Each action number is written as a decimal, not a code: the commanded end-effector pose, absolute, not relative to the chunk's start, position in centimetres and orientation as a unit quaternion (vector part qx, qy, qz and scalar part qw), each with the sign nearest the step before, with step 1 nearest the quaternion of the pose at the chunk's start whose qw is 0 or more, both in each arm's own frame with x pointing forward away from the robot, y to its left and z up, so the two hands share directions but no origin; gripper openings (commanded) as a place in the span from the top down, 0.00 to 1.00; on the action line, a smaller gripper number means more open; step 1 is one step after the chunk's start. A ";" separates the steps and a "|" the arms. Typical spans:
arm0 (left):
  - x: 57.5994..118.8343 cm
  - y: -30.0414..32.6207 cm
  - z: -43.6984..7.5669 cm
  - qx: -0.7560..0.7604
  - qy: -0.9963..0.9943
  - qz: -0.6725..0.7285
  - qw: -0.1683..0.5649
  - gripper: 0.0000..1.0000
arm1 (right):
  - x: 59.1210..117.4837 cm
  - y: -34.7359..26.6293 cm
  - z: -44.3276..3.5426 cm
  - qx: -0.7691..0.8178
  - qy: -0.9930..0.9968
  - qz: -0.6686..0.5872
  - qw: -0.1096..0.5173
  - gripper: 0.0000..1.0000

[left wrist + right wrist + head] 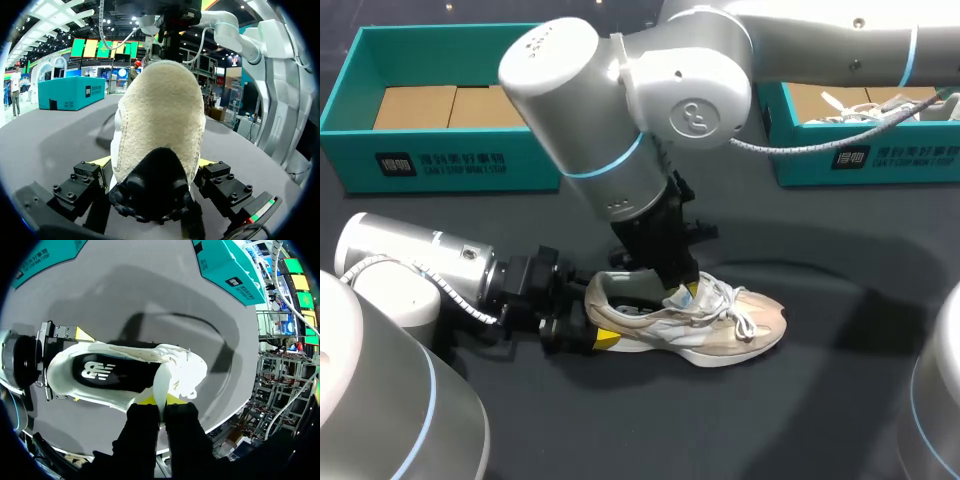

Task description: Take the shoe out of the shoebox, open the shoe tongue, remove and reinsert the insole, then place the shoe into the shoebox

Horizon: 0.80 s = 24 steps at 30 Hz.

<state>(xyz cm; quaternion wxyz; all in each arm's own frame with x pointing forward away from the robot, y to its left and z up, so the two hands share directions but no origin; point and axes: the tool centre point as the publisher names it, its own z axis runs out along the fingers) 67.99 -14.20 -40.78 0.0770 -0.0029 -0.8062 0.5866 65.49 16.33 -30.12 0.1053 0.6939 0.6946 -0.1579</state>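
A beige and white shoe (720, 322) lies on its sole on the dark table, toe pointing right. My left gripper (595, 322) comes in low from the left. Its widely spread fingers press both sides of the heel (160, 115). My right gripper (685, 295) reaches down from above and is shut on the white tongue (162, 382) near the laces. In the right wrist view the black insole (105, 371) with a white logo lies inside the shoe (125, 390), and the left gripper (70, 365) flanks the heel.
A teal shoebox (440, 165) with cardboard inside stands at the back left. A second teal box (865, 160) at the back right holds something white with laces. Bare dark table lies in front of and to the right of the shoe.
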 end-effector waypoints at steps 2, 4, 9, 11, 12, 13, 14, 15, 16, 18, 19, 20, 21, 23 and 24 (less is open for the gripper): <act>67.9 -14.1 -40.8 -0.002 -0.806 0.587 0.076 1.00 | 64.7 12.5 -29.7 0.847 0.514 -0.084 0.105 1.00; 67.9 -14.1 -40.8 -0.002 -0.806 0.587 0.076 1.00 | 64.8 11.6 -29.7 0.839 0.536 -0.047 0.081 1.00; 67.9 -14.1 -40.8 -0.002 -0.806 0.587 0.076 1.00 | 65.4 9.9 -30.6 0.795 0.607 0.019 0.012 1.00; 67.9 -14.1 -40.8 -0.002 -0.806 0.587 0.076 1.00 | 65.4 9.9 -30.6 0.795 0.607 0.019 0.012 1.00; 67.9 -14.1 -40.8 -0.002 -0.806 0.587 0.076 1.00 | 65.4 9.9 -30.6 0.795 0.607 0.019 0.012 1.00; 67.9 -14.1 -40.8 -0.002 -0.806 0.587 0.076 1.00 | 65.4 9.9 -30.6 0.795 0.607 0.019 0.012 1.00; 67.9 -14.1 -40.8 -0.002 -0.806 0.587 0.076 1.00 | 65.4 9.9 -30.6 0.795 0.607 0.019 0.012 1.00; 67.9 -14.1 -40.8 -0.002 -0.806 0.587 0.076 1.00 | 65.4 9.9 -30.6 0.795 0.607 0.019 0.012 1.00; 67.9 -14.1 -40.8 -0.002 -0.806 0.587 0.076 1.00 | 65.4 9.9 -30.6 0.795 0.607 0.019 0.012 1.00; 67.9 -14.1 -40.8 -0.002 -0.806 0.587 0.076 1.00 | 65.4 9.9 -30.6 0.795 0.607 0.019 0.012 1.00; 67.9 -14.1 -40.8 -0.002 -0.806 0.587 0.076 1.00 | 65.4 9.9 -30.6 0.795 0.607 0.019 0.012 1.00; 67.9 -14.1 -40.8 -0.002 -0.806 0.587 0.076 1.00 | 65.4 9.9 -30.6 0.795 0.607 0.019 0.012 1.00; 67.9 -14.1 -40.8 -0.002 -0.806 0.587 0.076 1.00 | 65.4 9.9 -30.6 0.795 0.607 0.019 0.012 1.00; 67.9 -14.1 -40.8 -0.002 -0.806 0.587 0.076 1.00 | 65.4 9.9 -30.6 0.795 0.607 0.019 0.012 1.00; 67.9 -14.1 -40.8 -0.002 -0.806 0.587 0.076 1.00 | 65.4 9.9 -30.6 0.795 0.607 0.019 0.012 1.00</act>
